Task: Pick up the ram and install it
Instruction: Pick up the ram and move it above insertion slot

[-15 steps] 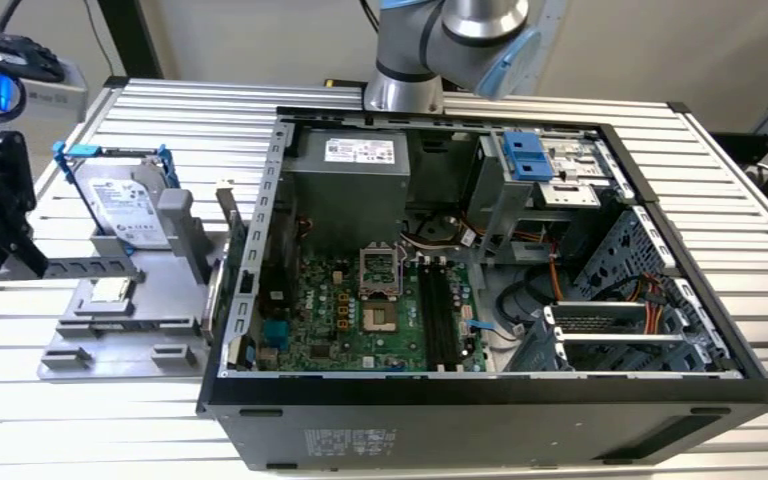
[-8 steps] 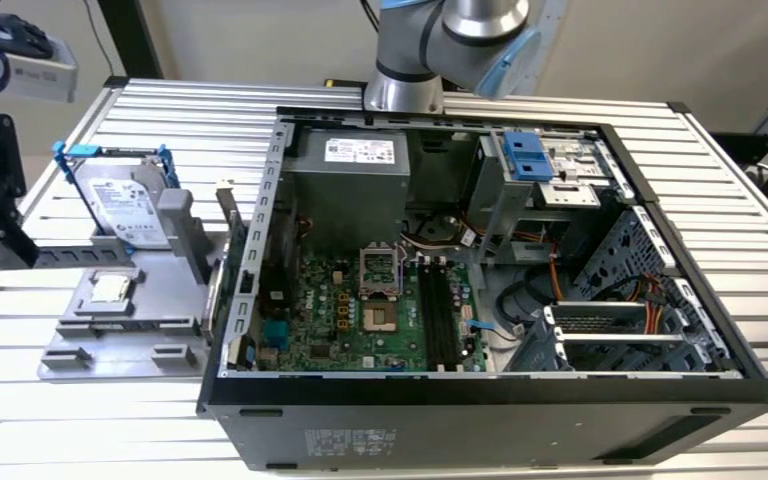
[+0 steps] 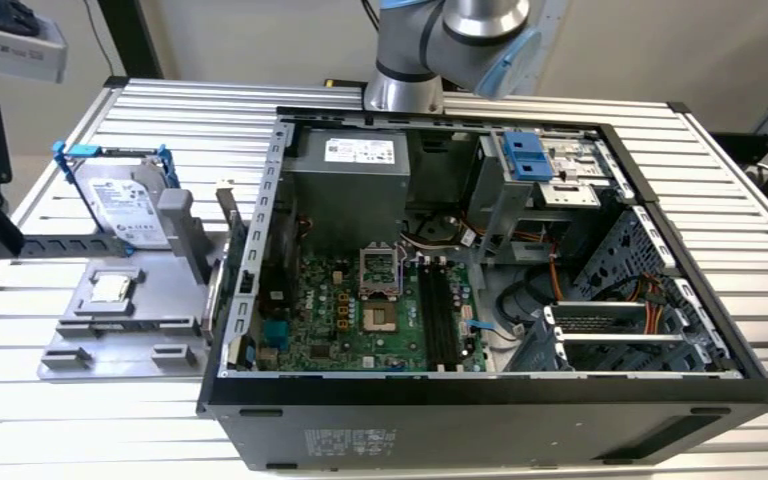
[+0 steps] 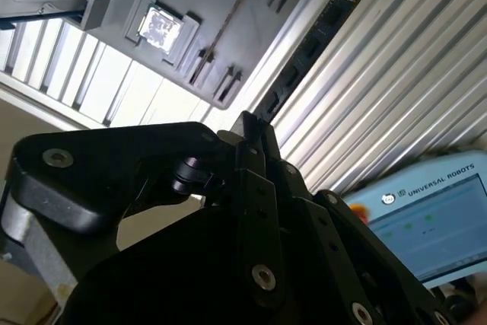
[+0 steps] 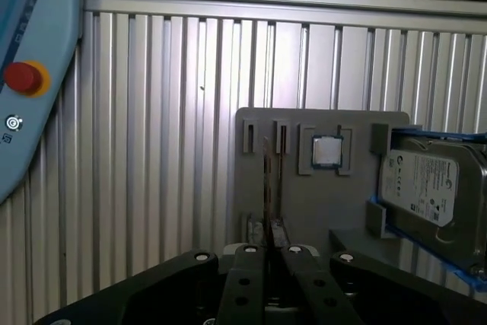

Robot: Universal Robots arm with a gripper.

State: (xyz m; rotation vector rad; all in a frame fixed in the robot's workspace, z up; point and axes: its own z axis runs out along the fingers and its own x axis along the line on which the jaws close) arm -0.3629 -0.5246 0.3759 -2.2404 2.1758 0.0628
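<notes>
The ram (image 5: 266, 188) is grasped, out of its grey holder (image 5: 304, 203) and above the bench (image 5: 152, 150), tool (image 5: 266, 251) closed on it, motherboard slots (image 3: 440, 310) unfilled.

Exterior view looks down on the case (image 3: 491, 435); both wrist views share the holder (image 4: 224, 1) (image 5: 304, 203).

Your ram (image 4: 312, 43) is clamped in the gripper (image 4: 255, 121): one end pinched btwn the fingertips, the rest sticking straight out past them, held up in the air. It's a long, thin, flat dark stick. In the second wrist view you get its face at an angle, w/ a row of black chips along it. In the first wrist view you see the ram (image 5: 265, 188) edge-on, a thin line running out from the tips.
</notes>
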